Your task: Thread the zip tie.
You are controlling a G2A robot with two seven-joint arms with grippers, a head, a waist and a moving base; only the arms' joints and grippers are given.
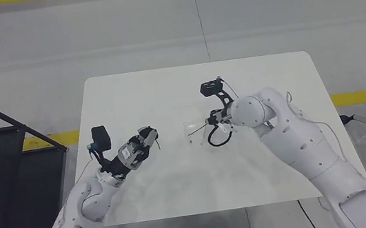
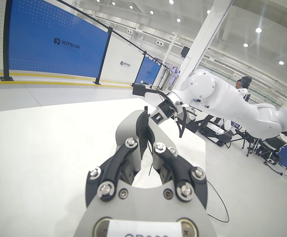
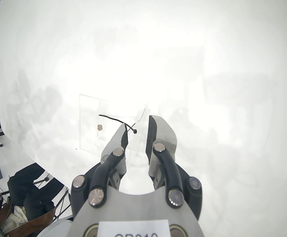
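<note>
We think the threading has not really begun yet, and we are getting hold of the pieces first. Our left gripper (image 2: pixel 145 121) is squeezed shut on a thin black strip (image 2: pixel 150 170), which looks to us like a zip tie. It sits over the left part of the table (image 1: pixel 167 95), well apart from our other arm. Our right gripper (image 3: pixel 138 122) is open and has nothing in it. It hangs over a clear plate (image 3: pixel 89 134) near the middle of the table. A zip tie (image 3: pixel 112 119) lies on that plate, with its little head between the open fingers. We cannot tell if a finger touches it. Next, we think, the right gripper must close on the tie near its head. The tie is thin and flat, so the grab needs care.
</note>
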